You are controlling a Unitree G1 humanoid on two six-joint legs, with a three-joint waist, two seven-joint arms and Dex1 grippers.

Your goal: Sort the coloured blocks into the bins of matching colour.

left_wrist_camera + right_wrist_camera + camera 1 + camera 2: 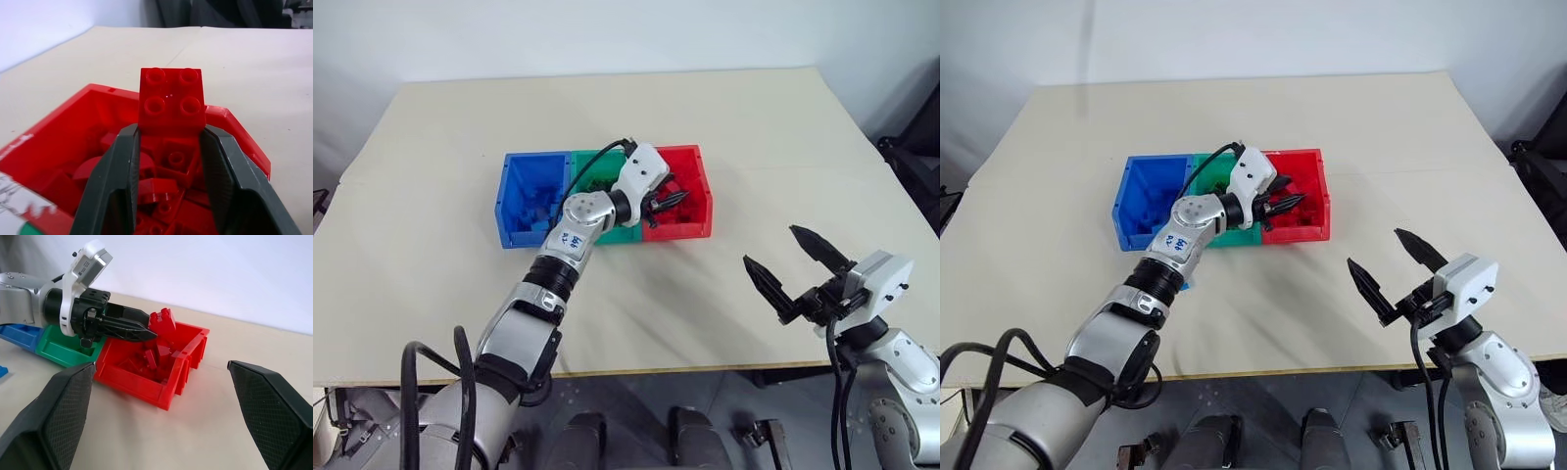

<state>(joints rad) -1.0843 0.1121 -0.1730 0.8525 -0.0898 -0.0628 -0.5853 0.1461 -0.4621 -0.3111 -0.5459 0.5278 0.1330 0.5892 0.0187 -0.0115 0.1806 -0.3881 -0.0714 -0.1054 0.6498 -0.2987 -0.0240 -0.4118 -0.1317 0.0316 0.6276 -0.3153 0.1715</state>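
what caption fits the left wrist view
Left gripper holds a red block above the red bin.

Three joined open-topped bins are set in a row on the counter (431, 147): a blue bin (514, 191), a green bin (61, 350) in the middle and a red bin (697, 186). Small blue bricks (543, 208) are seen inside the blue bin, and a heap of red bricks (146, 360) lies jumbled in the red bin. One red four-studded brick (172, 100) is seen between the two fingertips of the left pincer (168, 147), above the red bin's heap, tilted with its studs turned toward the wrist camera. It is still gripped.
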